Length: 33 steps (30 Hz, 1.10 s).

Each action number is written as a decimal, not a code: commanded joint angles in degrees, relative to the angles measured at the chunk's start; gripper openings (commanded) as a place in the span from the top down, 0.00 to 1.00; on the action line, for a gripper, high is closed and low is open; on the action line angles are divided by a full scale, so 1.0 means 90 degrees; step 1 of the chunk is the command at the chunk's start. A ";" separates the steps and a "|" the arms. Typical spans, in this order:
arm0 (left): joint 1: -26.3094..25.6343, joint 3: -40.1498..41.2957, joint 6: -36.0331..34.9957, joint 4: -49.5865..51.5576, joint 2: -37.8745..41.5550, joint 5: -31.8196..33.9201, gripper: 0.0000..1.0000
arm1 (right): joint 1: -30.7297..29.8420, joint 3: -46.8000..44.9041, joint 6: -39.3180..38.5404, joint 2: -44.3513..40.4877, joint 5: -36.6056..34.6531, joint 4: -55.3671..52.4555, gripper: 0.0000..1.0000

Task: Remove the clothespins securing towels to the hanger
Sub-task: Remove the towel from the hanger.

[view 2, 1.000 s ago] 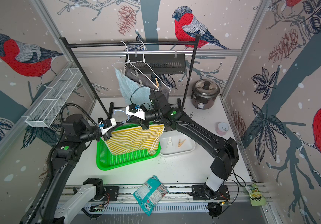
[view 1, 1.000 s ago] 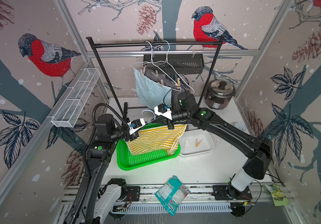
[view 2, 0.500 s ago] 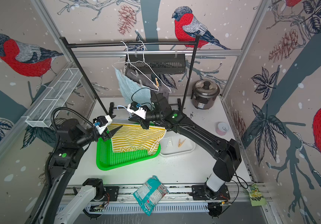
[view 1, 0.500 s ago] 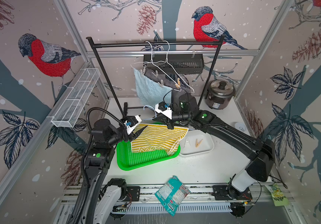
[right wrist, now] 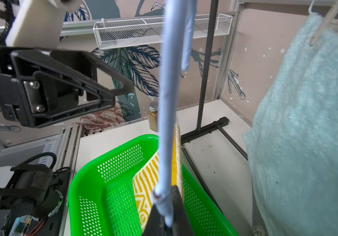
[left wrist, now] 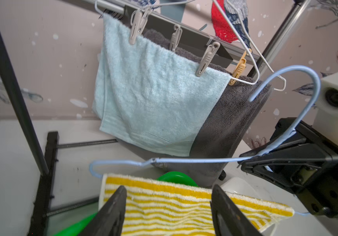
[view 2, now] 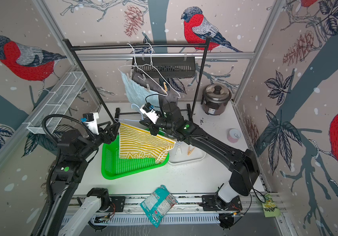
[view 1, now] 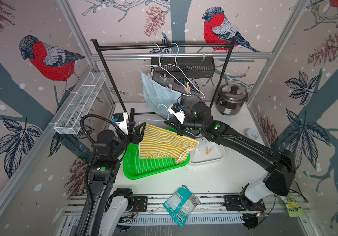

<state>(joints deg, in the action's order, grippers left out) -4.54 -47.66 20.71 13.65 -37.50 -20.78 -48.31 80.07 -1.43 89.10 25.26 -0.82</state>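
As seen in a top view: left pincer (view 1: 139, 126) spread wide, empty, at left corner of striped towel (view 1: 164, 143) above green basket (view 1: 153, 169); two loose clothespins (view 1: 209, 150) in white tray (view 1: 219, 158), right.
Left wrist: four clothespins (left wrist: 207, 59) pinning blue towel (left wrist: 153, 92) and grey towel (left wrist: 231, 122), far.
Right wrist: right pincer (right wrist: 165, 204) clamped on blue hanger (right wrist: 167, 102).

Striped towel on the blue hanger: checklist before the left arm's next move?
1. right pincer shut on blue hanger: ok.
2. left pincer open, at striped towel corner: ok.
3. pegs on striped towel's top edge, none seen: ok.
4. towel's lower end in green basket: ok.
5. two clothespins in white tray: ok.
6. light blue towel and grey towel unpegged: not ok, four clothespins clipped on.
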 commanded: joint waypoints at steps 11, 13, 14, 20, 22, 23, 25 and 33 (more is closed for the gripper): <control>0.0006 0.1065 0.3835 -0.0395 0.0436 -0.0528 0.38 | -0.0158 -0.0515 0.1155 -0.0279 -0.0649 0.0997 0.99; 0.0001 0.1194 0.4223 -0.0598 0.0293 -0.0741 0.38 | -0.0169 -0.0598 0.1264 -0.0313 -0.0648 0.1119 0.98; -0.0004 0.1278 0.4368 -0.0753 0.0235 -0.0895 0.38 | -0.0183 -0.0623 0.1303 -0.0331 -0.0620 0.1171 0.99; -0.0385 0.1588 0.4919 -0.1680 0.0029 -0.0939 0.40 | -0.0259 -0.0642 0.1314 -0.0308 -0.0572 0.1227 0.99; -0.0595 0.1686 0.5038 -0.1964 -0.0070 -0.0866 0.40 | -0.0275 -0.0645 0.1337 -0.0279 -0.0546 0.1264 0.99; -0.0672 0.1750 0.5106 -0.2109 -0.0149 -0.0871 0.40 | -0.0287 -0.0632 0.1340 -0.0271 -0.0508 0.1268 0.99; -0.0745 0.1818 0.5216 -0.2238 -0.0306 -0.0905 0.41 | -0.0303 -0.0625 0.1334 -0.0252 -0.0494 0.1281 0.99; -0.0796 0.1979 0.5360 -0.2664 -0.0483 -0.0827 0.46 | -0.0370 -0.0637 0.1311 -0.0222 -0.0366 0.1365 0.99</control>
<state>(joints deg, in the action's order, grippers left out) -11.70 -30.44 66.96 -4.03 -41.50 -28.34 -51.33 74.17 10.31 87.02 21.10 7.73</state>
